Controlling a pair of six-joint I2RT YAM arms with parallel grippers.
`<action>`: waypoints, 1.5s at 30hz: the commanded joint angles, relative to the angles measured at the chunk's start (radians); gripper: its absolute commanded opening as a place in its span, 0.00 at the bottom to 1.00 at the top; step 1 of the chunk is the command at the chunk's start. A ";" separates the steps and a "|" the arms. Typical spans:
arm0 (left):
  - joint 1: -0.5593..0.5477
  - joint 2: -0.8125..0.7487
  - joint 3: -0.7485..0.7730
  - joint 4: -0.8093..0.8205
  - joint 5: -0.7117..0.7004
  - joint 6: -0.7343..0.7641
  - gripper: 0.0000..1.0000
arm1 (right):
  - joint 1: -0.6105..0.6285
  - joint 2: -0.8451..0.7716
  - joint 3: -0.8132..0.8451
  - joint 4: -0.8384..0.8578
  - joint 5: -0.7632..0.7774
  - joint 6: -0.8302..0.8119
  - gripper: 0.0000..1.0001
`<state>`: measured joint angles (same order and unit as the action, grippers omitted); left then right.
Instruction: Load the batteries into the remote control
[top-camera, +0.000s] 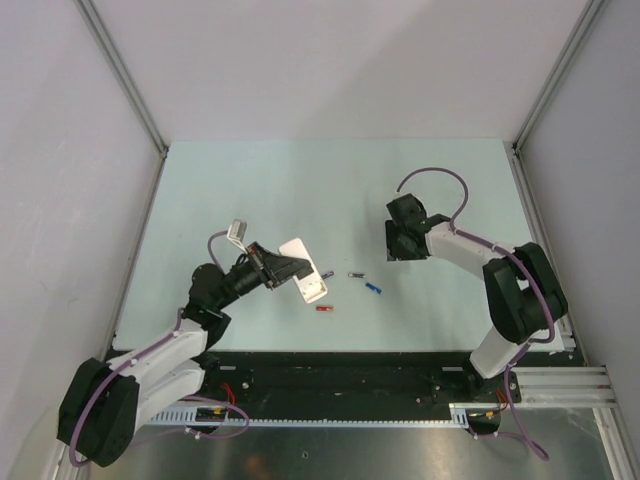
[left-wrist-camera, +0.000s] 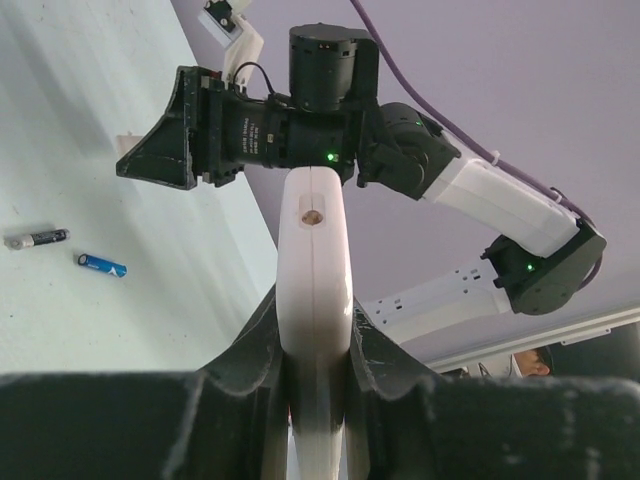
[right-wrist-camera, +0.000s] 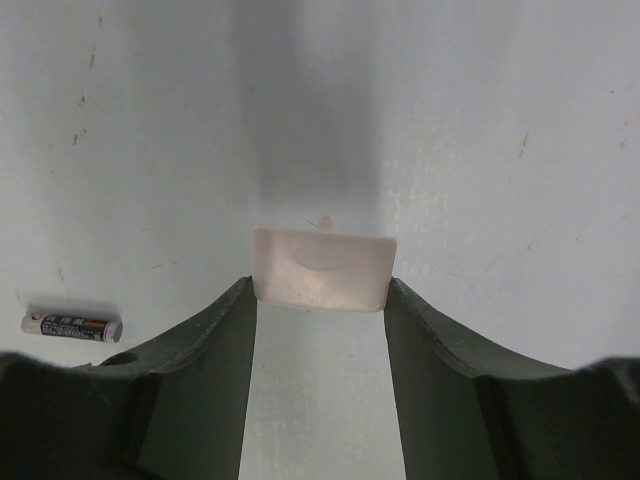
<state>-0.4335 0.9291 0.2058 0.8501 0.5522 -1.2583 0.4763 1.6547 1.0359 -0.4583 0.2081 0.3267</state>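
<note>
I'm reading the left gripper (left-wrist-camera: 318, 345) as clenched: both fingers are pressing the broad faces of the remote control (left-wrist-camera: 313, 260), which is standing edge-on between them and reaching out past the fingertips. I'm seeing only plain white plastic with one small round hole near the far end.

From above, the remote is sitting at the tip of the left arm, angled across the counter (top-camera: 250, 190). The batteries are all lying loose on the side towards the right arm. The dark blue-purple battery (top-camera: 327, 274) is just beside the remote's edge. The red battery (top-camera: 323, 308) is lying just nearer to me than the remote's near end. The grey-silver battery (top-camera: 356, 274) and the bright blue battery (top-camera: 373, 288) are a little further out, close together, between the remote and the other arm. None of them is touching either gripper.

The right gripper (right-wrist-camera: 320, 290) is hanging well apart from the remote, over the far right part of the counter. It is grasping a small pale plate (right-wrist-camera: 322, 265) by its two short edges, right at the fingertips, and the plate is casting a shadow on the surface below.
</note>
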 joint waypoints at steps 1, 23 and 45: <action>0.006 -0.016 0.000 0.032 0.003 0.002 0.00 | -0.018 0.031 0.023 0.055 -0.007 -0.026 0.39; 0.006 0.011 -0.017 0.027 0.038 -0.004 0.00 | -0.004 -0.074 0.042 -0.005 0.030 0.028 0.88; 0.015 -0.039 -0.068 -0.023 0.058 0.017 0.00 | 0.398 -0.479 -0.290 0.141 0.238 0.170 0.87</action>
<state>-0.4286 0.9142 0.1371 0.8028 0.5835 -1.2629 0.8558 1.2869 0.7464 -0.4091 0.3973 0.4427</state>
